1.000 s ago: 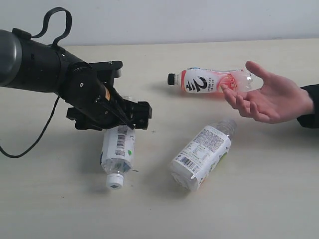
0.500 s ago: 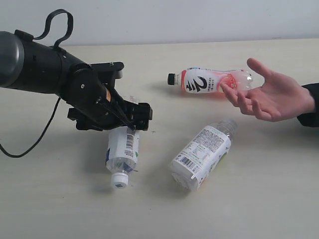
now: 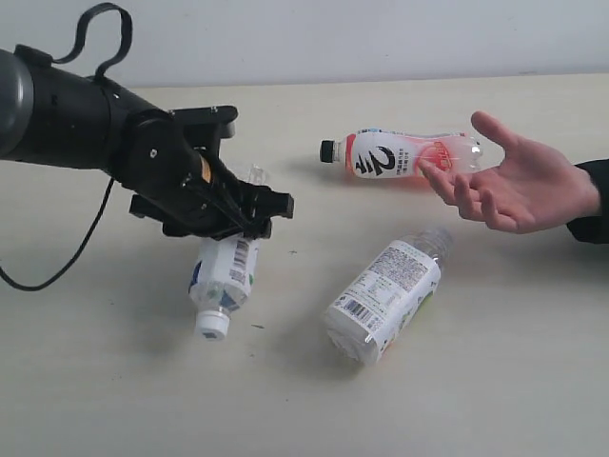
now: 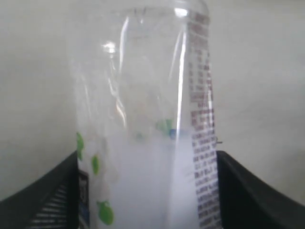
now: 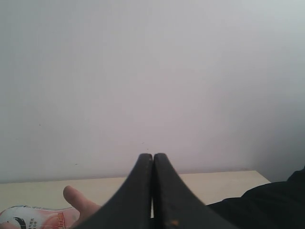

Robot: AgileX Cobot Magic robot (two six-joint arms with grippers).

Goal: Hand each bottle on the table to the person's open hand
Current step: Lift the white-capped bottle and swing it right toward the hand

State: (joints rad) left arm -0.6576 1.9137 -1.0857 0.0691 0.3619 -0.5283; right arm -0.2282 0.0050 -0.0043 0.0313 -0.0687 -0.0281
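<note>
Left wrist view, clear bottle (image 4: 143, 95) clamped between jaws of left pincer (image 4: 147, 200)

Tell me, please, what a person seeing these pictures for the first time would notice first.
The eye goes first to the big black arm at the left, whose fingers grip a white-capped bottle, held tilted with its cap downward. Next comes the person's open hand at the right. A pink bottle lies just beyond its fingertips, and another white-labelled bottle lies mid-table.

place: robot lab bench | signs: beige table (image 3: 495, 381), blank wall (image 3: 381, 38), black arm (image 3: 67, 119)
</note>
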